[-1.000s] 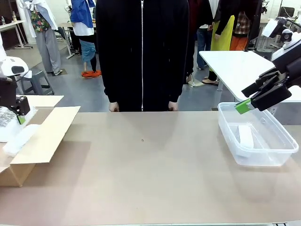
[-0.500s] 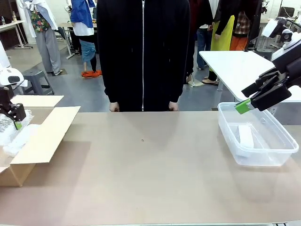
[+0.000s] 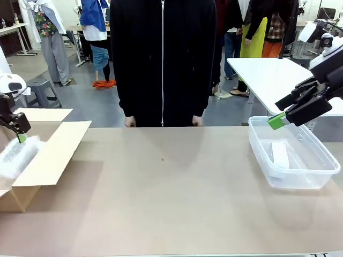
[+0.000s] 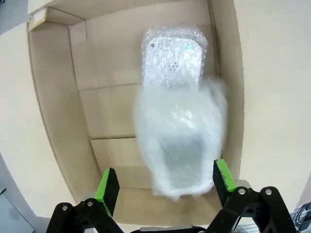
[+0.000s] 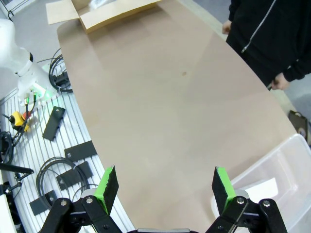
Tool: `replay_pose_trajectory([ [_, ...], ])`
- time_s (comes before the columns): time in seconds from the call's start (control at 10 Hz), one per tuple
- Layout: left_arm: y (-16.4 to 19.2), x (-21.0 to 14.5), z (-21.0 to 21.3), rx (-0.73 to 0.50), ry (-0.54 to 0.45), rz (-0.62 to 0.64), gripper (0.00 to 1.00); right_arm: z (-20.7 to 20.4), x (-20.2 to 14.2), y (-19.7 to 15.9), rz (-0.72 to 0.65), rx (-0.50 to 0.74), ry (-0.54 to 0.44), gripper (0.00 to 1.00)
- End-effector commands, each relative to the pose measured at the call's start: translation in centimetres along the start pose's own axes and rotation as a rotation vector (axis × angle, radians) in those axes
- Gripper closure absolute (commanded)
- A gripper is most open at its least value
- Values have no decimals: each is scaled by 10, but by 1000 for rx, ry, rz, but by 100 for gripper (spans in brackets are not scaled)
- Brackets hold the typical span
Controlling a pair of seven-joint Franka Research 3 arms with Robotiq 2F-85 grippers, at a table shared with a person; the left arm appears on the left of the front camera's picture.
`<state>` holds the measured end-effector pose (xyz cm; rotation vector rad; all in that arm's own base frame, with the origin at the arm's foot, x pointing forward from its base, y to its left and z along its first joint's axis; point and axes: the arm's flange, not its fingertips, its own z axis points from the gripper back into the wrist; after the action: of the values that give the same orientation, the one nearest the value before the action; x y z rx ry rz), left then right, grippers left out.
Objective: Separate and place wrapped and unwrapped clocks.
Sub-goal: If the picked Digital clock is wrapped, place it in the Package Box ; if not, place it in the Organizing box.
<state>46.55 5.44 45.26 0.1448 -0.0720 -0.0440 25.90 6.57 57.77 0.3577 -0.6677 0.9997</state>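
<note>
While hanging above the cardboard box (image 4: 58, 97), left gripper (image 4: 163, 187) with green pads spread wide, clamped on nothing. Just below, between the pads in the left wrist view, a blurred bubble-wrap bundle (image 4: 182, 141), long axis running up and down that picture, along the box's length, one end near the fingers. Beyond its far end, and partly overlapped by it, a second wrapped bundle (image 4: 173, 57) on the same line, sharp enough to show a grey speckled panel with a small green spot; no print readable. Both inside the box, close against one side wall.

From the front view, less to tell: left gripper (image 3: 20, 134) at the far left edge, a white wrapped bundle (image 3: 19, 154) under it inside the box (image 3: 53, 152), slanting from near left toward the gripper.

On the right, right gripper (image 3: 289, 115) held above the rim of a clear plastic tub (image 3: 268, 171), fingers apart and empty. Inside the tub, a plain white block (image 3: 279, 154), lying flat, long axis running away from the robot. In the right wrist view, wide-spread pads (image 5: 109, 182) over bare table (image 5: 160, 107), with a corner of the tub (image 5: 286, 160) and of the white block (image 5: 265, 187), the box (image 5: 112, 9) far off, and the person's dark sleeves (image 5: 272, 29). No brand or writing legible anywhere.
</note>
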Motion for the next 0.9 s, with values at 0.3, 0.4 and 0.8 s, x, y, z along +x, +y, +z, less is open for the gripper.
replay_pose_trajectory([
  [0.3, -3, 0, 19, 15, 13, -46, 0, -2, 1, 0, -9, 34, -16, 0],
  [0.4, -3, 0, 19, 10, 13, -48, 0, -2, 1, 0, -9, 34, -16, 0],
  [0.8, -1, 3, 38, -29, -11, -63, 0, -2, 1, 0, -9, 34, -16, 0],
])
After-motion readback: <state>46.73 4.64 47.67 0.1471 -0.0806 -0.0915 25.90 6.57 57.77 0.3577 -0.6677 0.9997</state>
